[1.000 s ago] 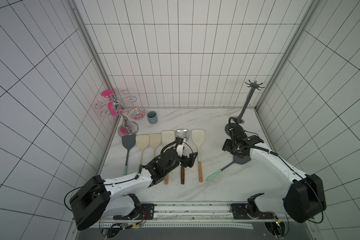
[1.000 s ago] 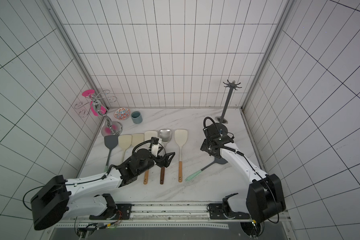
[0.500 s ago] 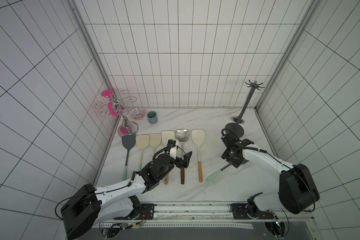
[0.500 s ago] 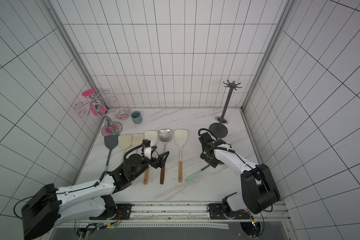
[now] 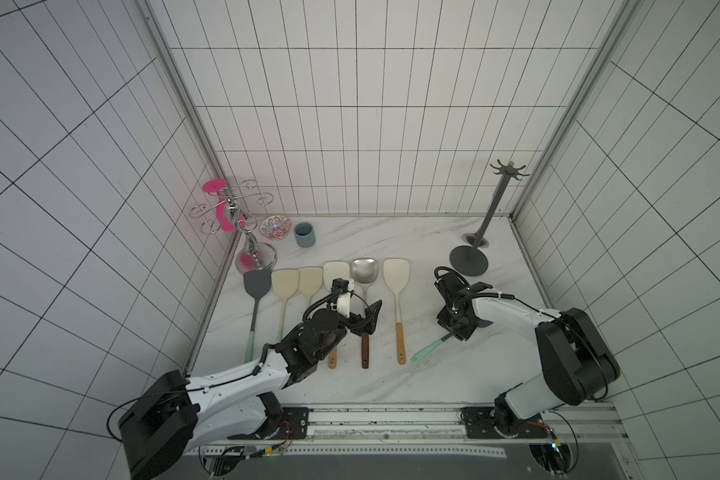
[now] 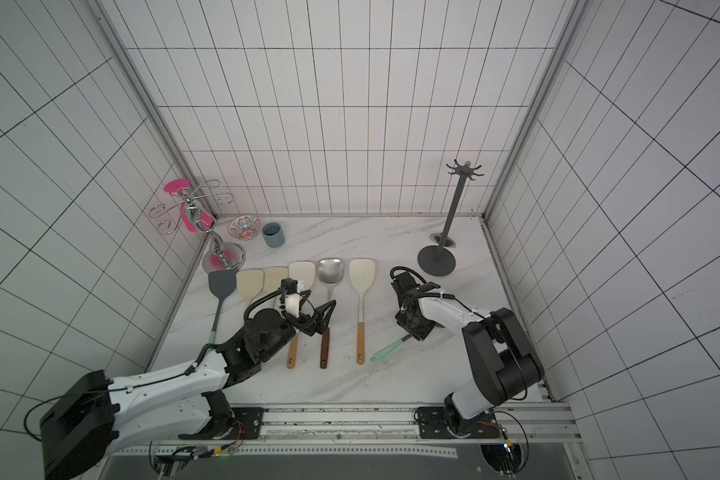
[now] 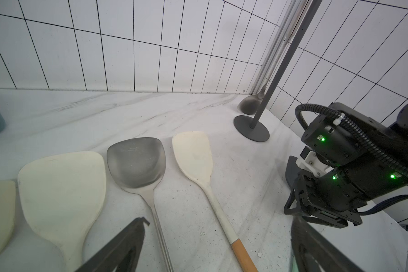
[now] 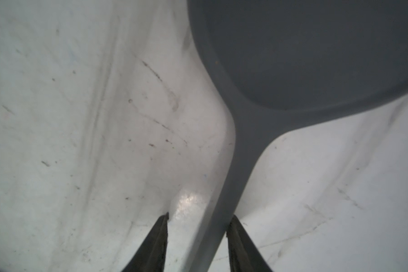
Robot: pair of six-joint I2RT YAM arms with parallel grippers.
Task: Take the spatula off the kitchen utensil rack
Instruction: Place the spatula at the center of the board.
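Observation:
The kitchen utensil rack, a dark grey pole on a round base, stands at the back right with bare hooks; it also shows in the other top view and the left wrist view. The spatula, dark grey with a mint handle, lies flat on the table in front of it. My right gripper is down over its neck and hides the blade from above. In the right wrist view the spatula runs between the right gripper; one finger touches its neck and a gap remains on the other side. My left gripper hangs open and holds nothing.
A row of several spatulas lies left of centre: a dark grey one, cream ones, a steel one and a cream one with a wooden handle. A chrome stand, a patterned bowl and a cup stand at the back left.
My right gripper has come down and forward over the spatula's blade and neck, and its jaws have narrowed. My left arm has drawn back slightly, still open.

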